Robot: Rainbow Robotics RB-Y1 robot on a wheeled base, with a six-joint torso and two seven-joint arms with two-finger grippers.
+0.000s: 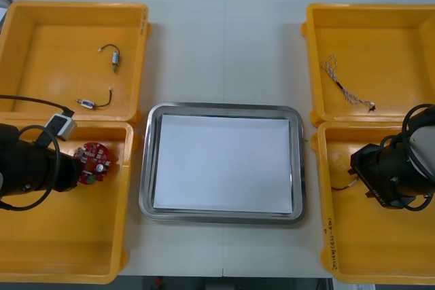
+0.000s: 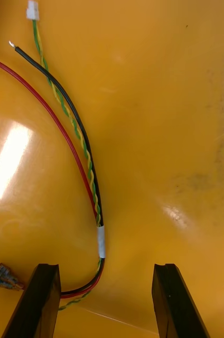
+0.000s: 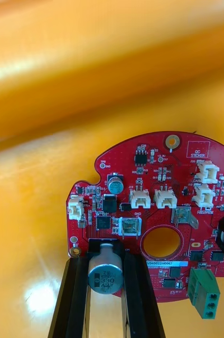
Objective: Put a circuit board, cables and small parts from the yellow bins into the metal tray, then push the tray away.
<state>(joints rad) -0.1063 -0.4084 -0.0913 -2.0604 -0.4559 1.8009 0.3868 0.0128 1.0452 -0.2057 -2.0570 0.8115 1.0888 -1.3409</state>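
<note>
Between the yellow plastic bins [image 1: 54, 52] sits the white-lined metal tray [image 1: 221, 107]. Left gripper [image 3: 105, 264] pinches the round red circuit board [image 3: 159, 211] in the near-left bin [image 1: 68, 236]; right gripper [image 2: 106, 269], fingers wide apart, straddles a red, black and green-yellow cable [image 2: 101, 240] in the near-right bin [image 1: 367, 242].

From high up we look steeply down on the whole table [image 1: 224, 32]. Our left wrist camera sits close over the red circuit board [image 3: 165, 214], which the top view shares. Our right one peers closely into a yellow bin [image 2: 170, 132].
</note>
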